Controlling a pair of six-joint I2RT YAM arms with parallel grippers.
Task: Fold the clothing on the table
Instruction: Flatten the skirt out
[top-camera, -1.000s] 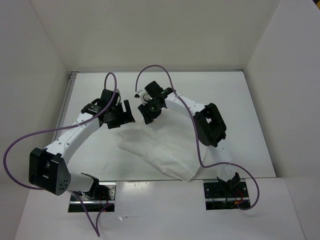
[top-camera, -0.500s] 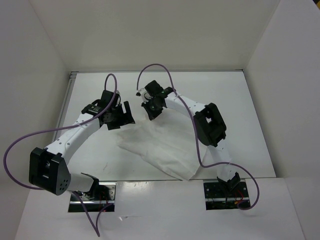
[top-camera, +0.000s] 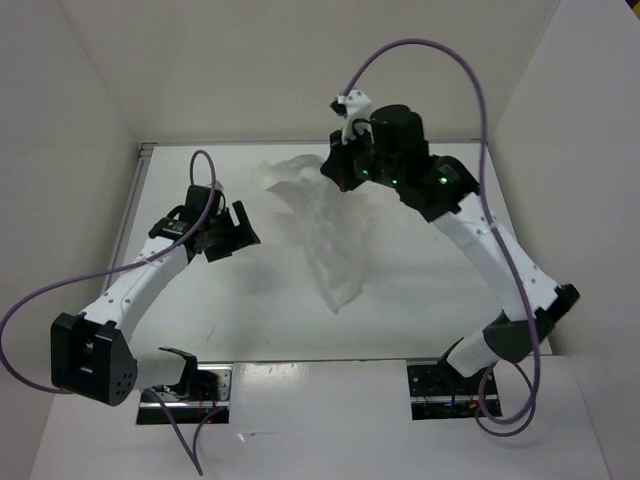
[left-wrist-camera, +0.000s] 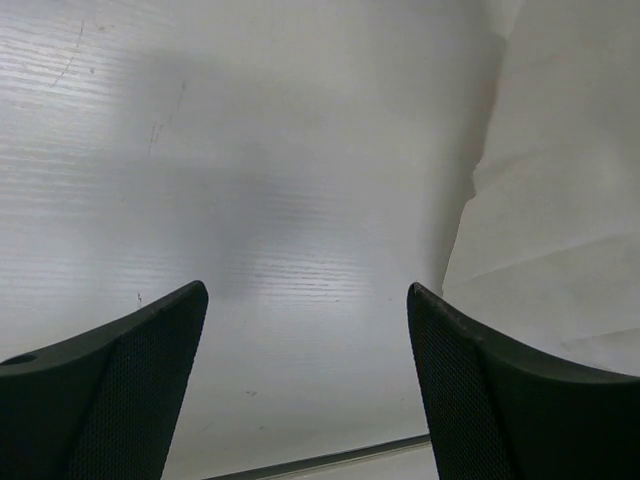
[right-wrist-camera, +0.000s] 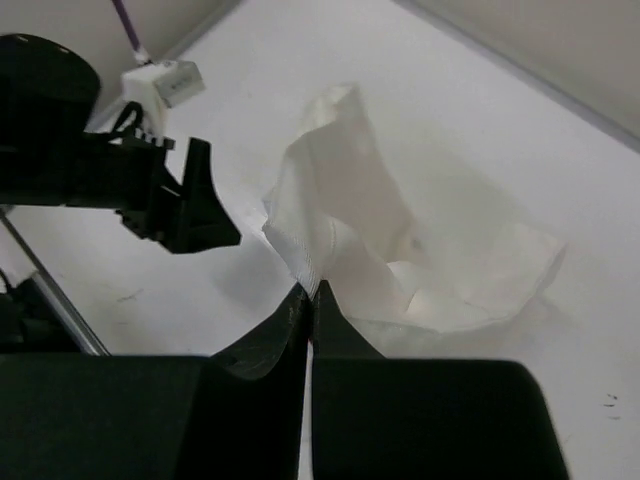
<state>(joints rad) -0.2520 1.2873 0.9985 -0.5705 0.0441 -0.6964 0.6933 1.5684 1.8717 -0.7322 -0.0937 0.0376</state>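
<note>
From above, the right gripper (top-camera: 338, 172) is raised over the far half of the table (top-camera: 440, 290), and the clothing (top-camera: 335, 240) hangs from it in a loose, crumpled drape, its lower end apparently touching the surface. It looks thin, light and limp, so it will likely sag and bunch unless it is held at two corners of one edge. The left gripper (top-camera: 238, 225) hovers low just beside it, jaws apart and empty. Walls (top-camera: 300, 70) close three sides, but bare table lies all around.

The left wrist view shows the jaws wide open over bare table (left-wrist-camera: 250, 150), with the clothing (left-wrist-camera: 560, 180) at the right, its free edge near the right jaw.

The right wrist view shows the jaws pressed together on a pleated edge of the clothing (right-wrist-camera: 345, 200), which trails down onto the table (right-wrist-camera: 480, 120).
</note>
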